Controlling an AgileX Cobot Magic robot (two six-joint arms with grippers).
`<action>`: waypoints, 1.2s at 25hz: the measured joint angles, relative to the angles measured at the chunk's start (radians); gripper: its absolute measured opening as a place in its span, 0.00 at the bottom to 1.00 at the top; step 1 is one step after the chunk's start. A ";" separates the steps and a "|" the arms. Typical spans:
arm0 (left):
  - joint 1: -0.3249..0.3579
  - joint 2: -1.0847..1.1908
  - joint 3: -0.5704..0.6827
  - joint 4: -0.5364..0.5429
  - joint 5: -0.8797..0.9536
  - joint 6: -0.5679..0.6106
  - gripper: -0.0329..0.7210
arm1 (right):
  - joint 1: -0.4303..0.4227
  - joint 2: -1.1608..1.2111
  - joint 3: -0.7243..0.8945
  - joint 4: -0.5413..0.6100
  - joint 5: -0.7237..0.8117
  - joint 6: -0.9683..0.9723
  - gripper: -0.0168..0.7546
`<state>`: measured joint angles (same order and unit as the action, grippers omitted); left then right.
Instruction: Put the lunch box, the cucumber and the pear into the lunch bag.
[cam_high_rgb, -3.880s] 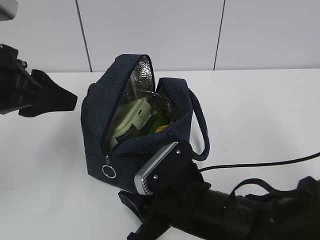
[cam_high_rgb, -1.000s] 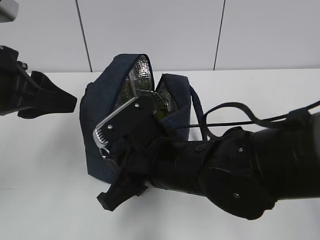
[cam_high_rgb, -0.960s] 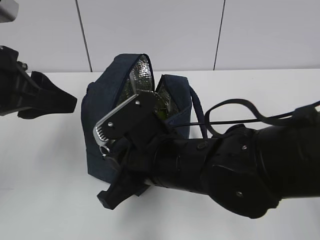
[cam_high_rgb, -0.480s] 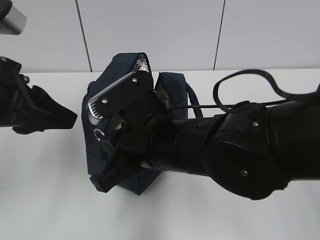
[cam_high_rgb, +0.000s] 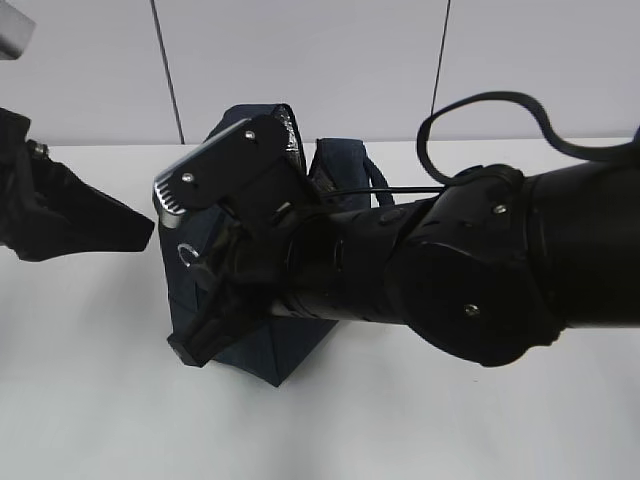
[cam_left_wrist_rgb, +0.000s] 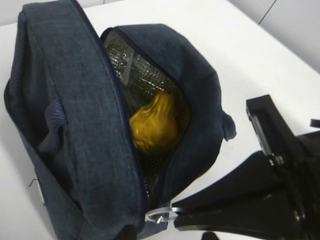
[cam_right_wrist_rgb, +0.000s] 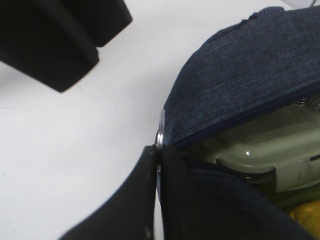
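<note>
The navy lunch bag (cam_high_rgb: 262, 345) stands mid-table, its zipper part open. In the left wrist view the yellow-orange pear (cam_left_wrist_rgb: 155, 125) lies inside on the silver lining. The right wrist view shows the lunch box (cam_right_wrist_rgb: 270, 150) with its pale green lid inside the bag (cam_right_wrist_rgb: 250, 70), and a bit of the pear (cam_right_wrist_rgb: 306, 221). The cucumber is not clearly visible. My right gripper (cam_high_rgb: 195, 268) is shut on the metal ring pull (cam_left_wrist_rgb: 162, 215) at the bag's front edge (cam_right_wrist_rgb: 159, 150). My left gripper (cam_high_rgb: 120, 220) is open and empty, left of the bag.
The white table (cam_high_rgb: 90, 400) runs to a pale wall behind. My right arm (cam_high_rgb: 450, 270) and its black cable (cam_high_rgb: 480, 105) cover most of the bag's front and right side. The bag's loop handle (cam_high_rgb: 375, 180) sticks out behind the arm.
My right gripper has gone up and left along the bag with the ring pull in it, and the opening has narrowed. The bag has tipped a little. The left gripper has barely shifted.
</note>
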<state>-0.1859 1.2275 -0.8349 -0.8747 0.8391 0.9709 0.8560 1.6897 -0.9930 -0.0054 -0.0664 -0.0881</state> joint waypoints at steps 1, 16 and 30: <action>0.034 0.009 0.010 -0.057 0.025 0.051 0.36 | 0.000 0.000 0.000 0.000 0.005 0.000 0.02; 0.141 0.241 0.071 -0.415 0.021 0.550 0.36 | 0.000 0.000 0.000 0.005 0.024 -0.004 0.02; 0.141 0.354 0.071 -0.518 0.041 0.622 0.35 | 0.000 0.000 0.000 0.005 0.026 -0.006 0.02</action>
<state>-0.0453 1.5811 -0.7640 -1.3926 0.8797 1.5927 0.8560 1.6897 -0.9930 0.0000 -0.0407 -0.0944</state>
